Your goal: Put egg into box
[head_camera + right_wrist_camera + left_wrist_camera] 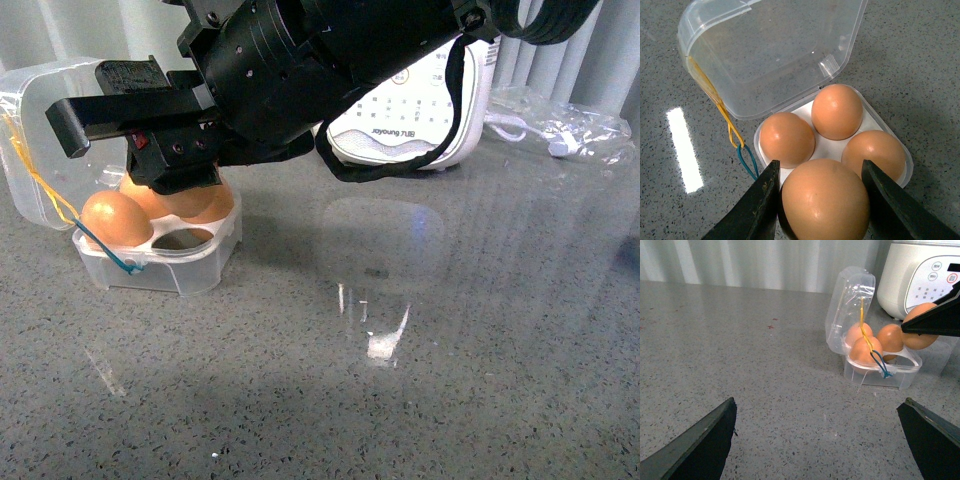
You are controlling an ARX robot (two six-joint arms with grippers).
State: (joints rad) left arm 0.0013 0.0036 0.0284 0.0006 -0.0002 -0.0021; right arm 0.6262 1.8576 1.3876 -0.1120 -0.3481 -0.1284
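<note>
Nearest the right wrist camera, the egg [825,202] fills the space between the two dark fingers [757,210] of the right gripper [820,166], which are clamped on its flanks. Its long axis seems to run along the fingers, with one rounded end pointing out toward the fingertips and the box [869,118]. The other end is cut off by the picture's edge, so I cannot tell which end is the blunt one.

The egg hangs just above the box and is not seated in it. From the left wrist view it sits higher than the three other eggs [837,111], over the side of the box away from the lid [770,50]. Those three stand in their cups, close together. In the front view the empty cup [183,238] is the near one, under the gripper.

The clear lid is swung open and stands up at the left side of the cups. A yellow band [715,97] runs down from it and is looped to a blue band [747,161] at the box's corner.

The left gripper [818,407] hovers well apart from the box, its jaws spread wide over the bare grey speckled table [400,380] with nothing between them. A white appliance [420,110] stands behind the box.
</note>
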